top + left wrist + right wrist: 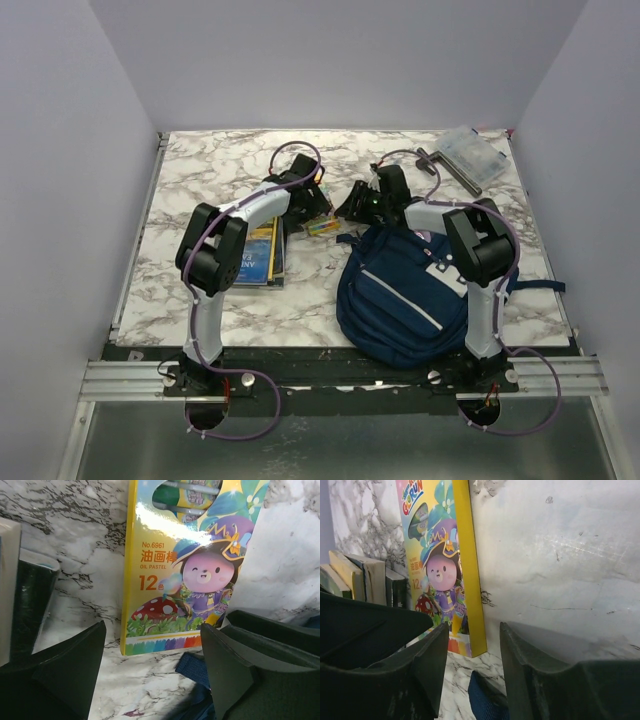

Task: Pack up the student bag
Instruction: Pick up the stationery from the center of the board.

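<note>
The student bag (400, 300) is a navy backpack with grey stripes, lying at the front right of the marble table. Its blue strap loop shows in the left wrist view (196, 669) and in the right wrist view (485, 700). A yellow oil pastel box (320, 227) lies flat just beyond the bag's top. It also shows in the left wrist view (185, 565) and in the right wrist view (445, 565). My left gripper (322, 212) (152, 645) is open and empty, just short of the box. My right gripper (350, 208) (472, 650) is closing, still empty, over the strap, beside the box.
A stack of books (262, 255) lies left of the pastel box, under the left arm; their spines show in the right wrist view (365, 577). A clear plastic case (472, 150) and a dark bar (455, 172) lie at the back right corner. Grey walls enclose the table.
</note>
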